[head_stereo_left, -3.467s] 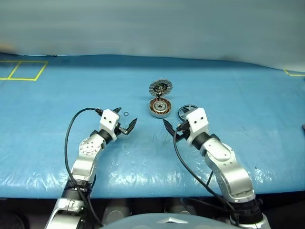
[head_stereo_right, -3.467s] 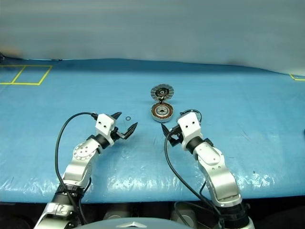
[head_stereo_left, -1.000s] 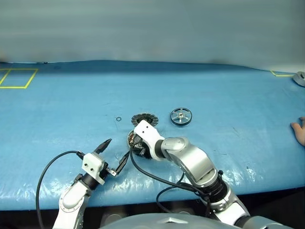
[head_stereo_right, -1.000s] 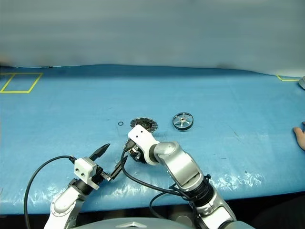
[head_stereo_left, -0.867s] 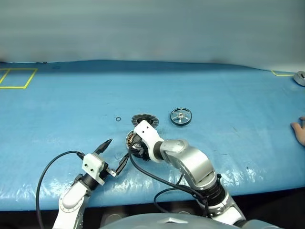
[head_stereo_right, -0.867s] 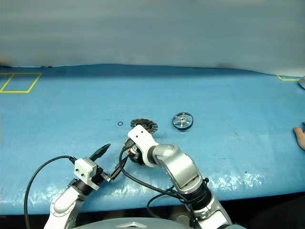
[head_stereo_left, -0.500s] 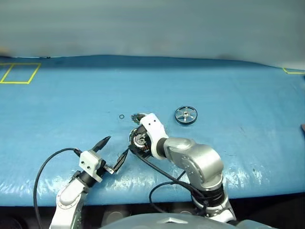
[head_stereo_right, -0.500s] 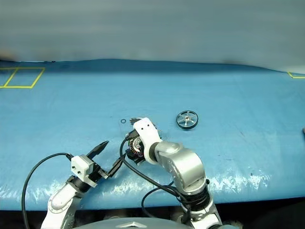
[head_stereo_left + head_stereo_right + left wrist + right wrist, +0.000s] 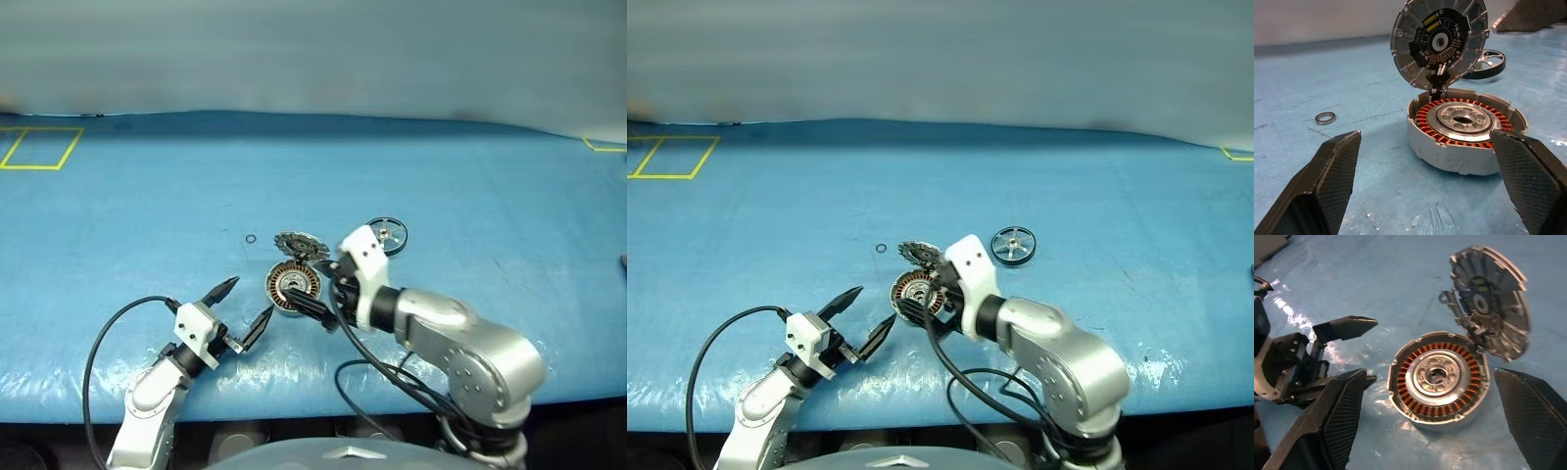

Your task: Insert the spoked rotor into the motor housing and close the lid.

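From my station I see the motor housing [image 9: 292, 287] sitting on the blue plastic-covered table [image 9: 490, 196], its copper windings and silver centre exposed, with the lid [image 9: 299, 245] hinged up on its far side and tilted back, its dark and silver patterned face turned toward me. The spoked rotor [image 9: 389, 235] lies flat on the table to the right of the housing and a little farther away, apart from it, partly hidden behind my right wrist. A small dark ring [image 9: 251, 239] lies on the sheet to the left of the lid, clear of everything. My right gripper [image 9: 933, 302] hangs just over the near right edge of the housing with its two black fingers spread wide and nothing between them; its wrist camera looks down into the open cup. My left gripper [image 9: 246, 305] sits low over the table just to the left of the housing, fingers [image 9: 1332, 171] wide apart and empty, aimed at the housing wall. The right arm's black cable [image 9: 372, 367] loops down across the near table edge. Yellow tape lines [image 9: 39, 147] mark a rectangle at the far left corner, and another bit of yellow tape [image 9: 602, 147] shows at the far right. I can read no lettering on the lid's circuit face or anywhere else.
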You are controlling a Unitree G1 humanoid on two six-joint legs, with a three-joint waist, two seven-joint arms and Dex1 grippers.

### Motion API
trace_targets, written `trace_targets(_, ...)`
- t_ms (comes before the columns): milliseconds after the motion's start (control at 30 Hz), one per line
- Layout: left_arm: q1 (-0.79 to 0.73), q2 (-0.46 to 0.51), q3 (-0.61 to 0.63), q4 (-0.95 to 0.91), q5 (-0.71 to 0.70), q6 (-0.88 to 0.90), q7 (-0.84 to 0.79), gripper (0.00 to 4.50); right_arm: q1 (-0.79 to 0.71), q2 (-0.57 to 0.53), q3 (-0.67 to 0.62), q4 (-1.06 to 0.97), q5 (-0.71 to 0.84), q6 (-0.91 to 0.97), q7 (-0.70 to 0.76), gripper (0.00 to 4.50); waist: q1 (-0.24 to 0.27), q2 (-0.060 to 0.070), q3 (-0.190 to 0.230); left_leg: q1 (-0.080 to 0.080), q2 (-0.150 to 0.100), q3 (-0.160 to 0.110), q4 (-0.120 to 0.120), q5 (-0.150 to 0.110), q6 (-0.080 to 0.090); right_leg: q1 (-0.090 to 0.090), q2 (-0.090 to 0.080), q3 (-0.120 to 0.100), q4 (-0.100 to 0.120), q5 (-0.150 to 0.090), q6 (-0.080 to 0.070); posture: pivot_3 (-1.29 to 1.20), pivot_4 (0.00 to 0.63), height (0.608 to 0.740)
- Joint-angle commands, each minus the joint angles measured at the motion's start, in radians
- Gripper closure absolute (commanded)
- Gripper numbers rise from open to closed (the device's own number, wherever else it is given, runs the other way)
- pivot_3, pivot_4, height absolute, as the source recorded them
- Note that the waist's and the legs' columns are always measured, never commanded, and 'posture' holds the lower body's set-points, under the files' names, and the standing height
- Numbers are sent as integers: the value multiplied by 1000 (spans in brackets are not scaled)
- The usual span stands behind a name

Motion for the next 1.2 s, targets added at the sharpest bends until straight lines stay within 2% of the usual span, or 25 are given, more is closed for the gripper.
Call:
trace_targets(33,-6,3,1,-9,-13,-5,-8,0,131,-31,-12,58,-21,-338,52,94,-3,-2,1,1,0,1,0,0,0,0,2,2,0,0,0,0,150,740)
trace_targets(167,-9,8,0,-9,-10,-1,-11,0,279,-55,1,219,-93,-718,68,94,-3,-3,3,6,2,0,1,0,0,6,4,2,0,-3,5,0,150,740)
trace_targets(267,-10,12,0,-11,-8,4,-13,0,345,-41,12,354,-141,-939,46,94,2,-3,4,8,3,0,3,0,0,8,4,3,0,-5,1,0,150,740)
trace_targets(467,-4,19,-2,-16,-9,13,-14,0,372,-1,51,503,-182,-1151,-1,94,5,-3,5,13,2,3,3,0,0,8,2,6,0,-6,0,0,150,740)
trace_targets(700,16,16,-14,-21,5,22,-9,0,376,-19,101,600,-242,-1259,-22,94,13,-4,5,13,2,4,2,-1,1,9,2,7,0,-3,-4,0,150,740)
trace_targets(1200,3,14,-12,-9,6,15,-3,0,334,-48,109,624,-218,-1271,-24,94,14,-4,5,14,2,5,3,-1,1,11,2,8,1,-3,-4,0,150,740)
